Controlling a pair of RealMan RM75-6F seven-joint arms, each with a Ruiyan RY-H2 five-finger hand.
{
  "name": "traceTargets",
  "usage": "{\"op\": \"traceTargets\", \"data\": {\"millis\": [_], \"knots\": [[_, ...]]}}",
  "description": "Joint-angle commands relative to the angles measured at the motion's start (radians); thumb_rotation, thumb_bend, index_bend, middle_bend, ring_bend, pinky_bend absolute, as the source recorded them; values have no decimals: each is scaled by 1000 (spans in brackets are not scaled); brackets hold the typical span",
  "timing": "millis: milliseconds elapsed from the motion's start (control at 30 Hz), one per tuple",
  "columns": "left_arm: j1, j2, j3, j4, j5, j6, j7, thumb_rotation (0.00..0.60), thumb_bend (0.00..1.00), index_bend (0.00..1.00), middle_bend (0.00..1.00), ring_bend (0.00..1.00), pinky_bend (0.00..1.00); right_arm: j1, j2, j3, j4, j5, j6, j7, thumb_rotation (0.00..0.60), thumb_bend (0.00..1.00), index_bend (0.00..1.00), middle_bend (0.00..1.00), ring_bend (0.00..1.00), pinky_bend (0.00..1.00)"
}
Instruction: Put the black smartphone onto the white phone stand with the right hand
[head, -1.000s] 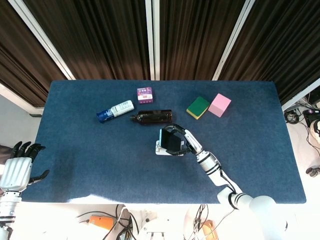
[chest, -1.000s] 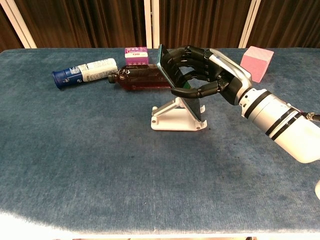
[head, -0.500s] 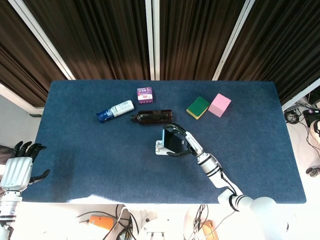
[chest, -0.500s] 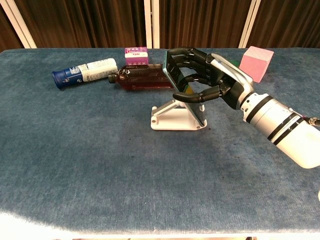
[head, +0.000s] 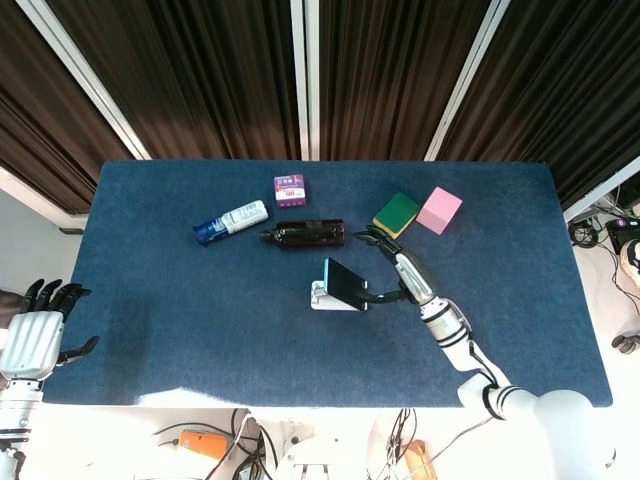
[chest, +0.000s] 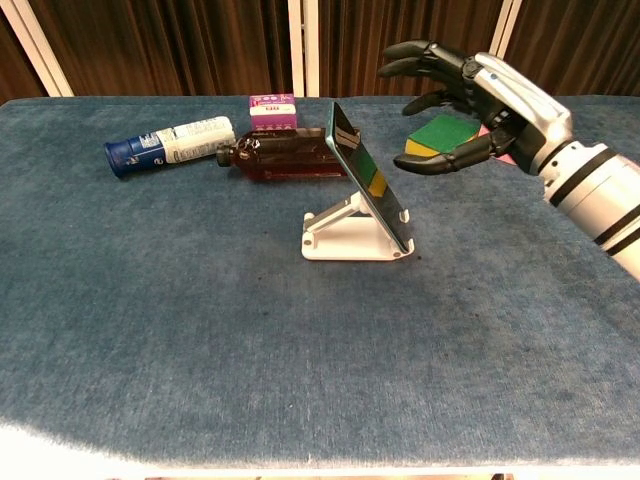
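Observation:
The black smartphone (chest: 368, 177) (head: 346, 284) leans tilted on the white phone stand (chest: 347, 233) (head: 320, 296) near the middle of the table. My right hand (chest: 470, 105) (head: 398, 268) hovers to the right of the phone, apart from it, fingers spread and holding nothing. My left hand (head: 35, 330) hangs off the table's left edge in the head view, fingers apart and empty.
Behind the stand lie a dark brown bottle (chest: 283, 158), a white and blue tube (chest: 168, 143) and a small purple box (chest: 272, 110). A green sponge (chest: 440, 133) (head: 397, 214) and a pink block (head: 439, 210) sit at the back right, just behind my right hand.
My right hand has let go of the phone and drawn back to the right and up. The phone now rests on the stand by itself. The left hand has not moved.

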Motion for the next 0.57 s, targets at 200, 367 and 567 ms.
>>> {"op": "traceTargets", "data": {"millis": [200,367,567], "knots": [[-9,-13,-5,17,17,4,-15,600,129,243,185,93,0,-246,691,-44,-897,214,-21,-858,600,277,74,149,10,136],[-8,-26,-7,33,32,24,-26,600,129,243,185,93,0,-365,820,-93,-1000,212,68,-865,600,278,62,123,0,112],[-6,-37,-9,44,39,38,-40,600,127,243,186,93,0,-463,839,-131,-989,180,123,-805,600,278,56,120,0,112]]}}
